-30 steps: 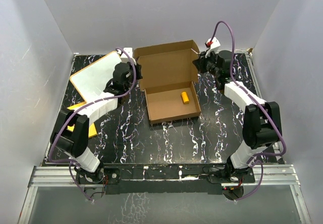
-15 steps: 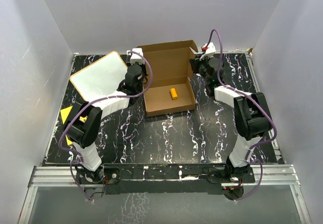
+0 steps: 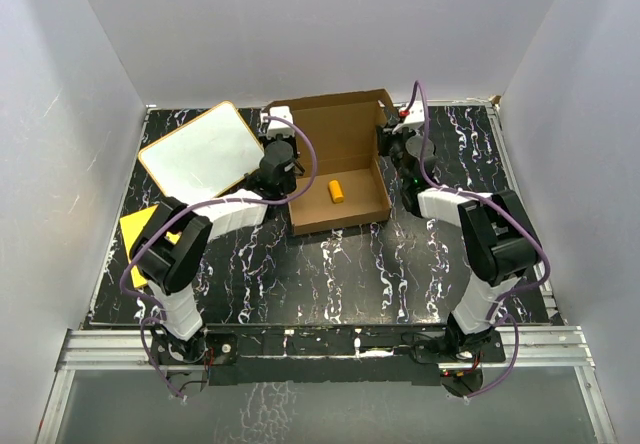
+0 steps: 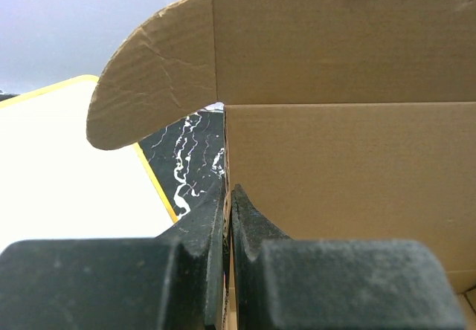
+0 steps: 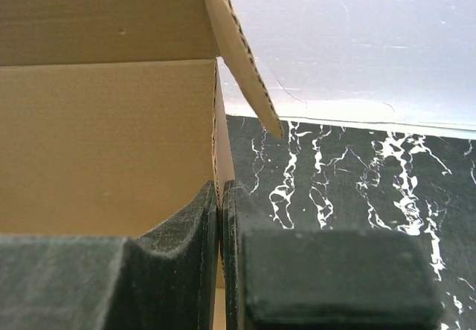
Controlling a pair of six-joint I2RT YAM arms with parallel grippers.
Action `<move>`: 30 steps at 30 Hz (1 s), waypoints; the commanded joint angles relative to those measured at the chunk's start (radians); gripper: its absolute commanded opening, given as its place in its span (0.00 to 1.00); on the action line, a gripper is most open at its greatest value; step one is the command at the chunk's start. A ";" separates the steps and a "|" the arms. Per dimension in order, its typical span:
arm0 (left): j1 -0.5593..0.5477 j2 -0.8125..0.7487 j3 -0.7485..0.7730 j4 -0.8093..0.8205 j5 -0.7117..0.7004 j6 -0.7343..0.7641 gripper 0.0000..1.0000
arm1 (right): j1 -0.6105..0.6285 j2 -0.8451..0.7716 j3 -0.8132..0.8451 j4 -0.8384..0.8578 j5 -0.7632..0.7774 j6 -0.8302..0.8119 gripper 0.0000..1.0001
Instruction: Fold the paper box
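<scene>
By the black marbled table's (image 3: 330,274) far edge, left gripper (image 4: 227,207) and right gripper (image 5: 220,196) each pinch a box (image 3: 340,139) side wall; uneven pulling could tear or skew it.

Lab cell: white walls (image 3: 300,24), marbled table (image 3: 330,264)

The paper box (image 3: 340,134) is matt corrugated cardboard; the worktop (image 3: 350,264) is smooth and marble-patterned; the fingers (image 4: 253,226) are grainy matt black.
</scene>
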 commanded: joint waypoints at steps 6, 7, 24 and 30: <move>-0.084 -0.038 -0.065 0.038 -0.002 -0.059 0.00 | 0.056 -0.107 -0.106 0.141 -0.061 0.072 0.08; -0.086 -0.041 -0.073 0.042 -0.009 -0.063 0.00 | 0.058 -0.112 -0.113 0.143 -0.061 0.070 0.08; -0.113 -0.103 -0.201 0.032 -0.028 -0.131 0.00 | 0.076 -0.189 -0.198 0.055 -0.032 0.045 0.14; -0.128 -0.110 -0.217 0.020 -0.037 -0.148 0.00 | 0.079 -0.216 -0.216 -0.007 -0.049 0.047 0.15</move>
